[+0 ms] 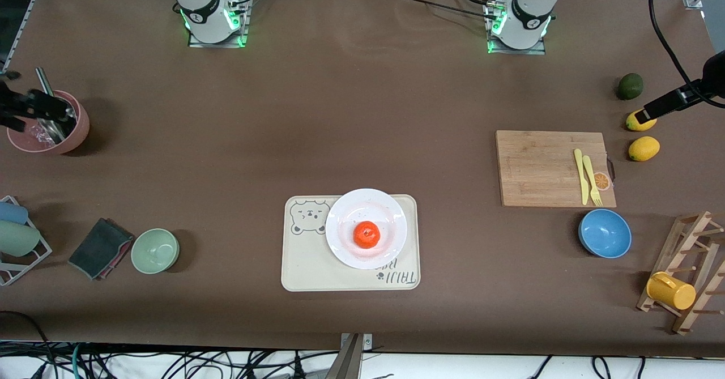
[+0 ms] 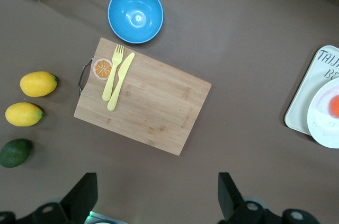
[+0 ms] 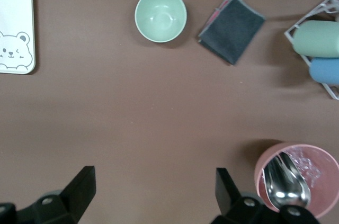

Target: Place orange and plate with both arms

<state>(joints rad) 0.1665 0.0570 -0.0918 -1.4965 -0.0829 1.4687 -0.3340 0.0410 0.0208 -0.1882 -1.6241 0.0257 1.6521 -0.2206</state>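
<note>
1. Two arms, both up high, the right one moving, nothing held in either.
2. Orange point(image 1: 367, 234) sits on the plate point(image 1: 345, 212), pretty much dead centre. The plate is on the bear tray point(image 1: 306, 268), toward the left arm's end of it, covering most of that half.
3. Left gripper point(image 2: 157, 197) hangs over bare table by the left arm's base, fingers point(image 2: 81, 196) spread wide apart. The plate and orange are well apart from it, nearer the front camera and toward the table's middle; its wrist view only catches their edge.
4. Right gripper point(image 3: 154, 195) is over the table at the right arm's end, just beside the pink cup point(image 1: 48, 130), fingers point(image 3: 79, 191) wide apart too. The orange is well away from it; only a corner of the tray shows in its view.
5. Also near the left gripper: board point(image 1: 552, 166) with a yellow knife point(image 1: 580, 175) and fork point(image 1: 591, 179) on it, blue bowl point(image 1: 605, 233), two lemons point(image 1: 644, 148), avocado point(image 1: 630, 86).
</note>
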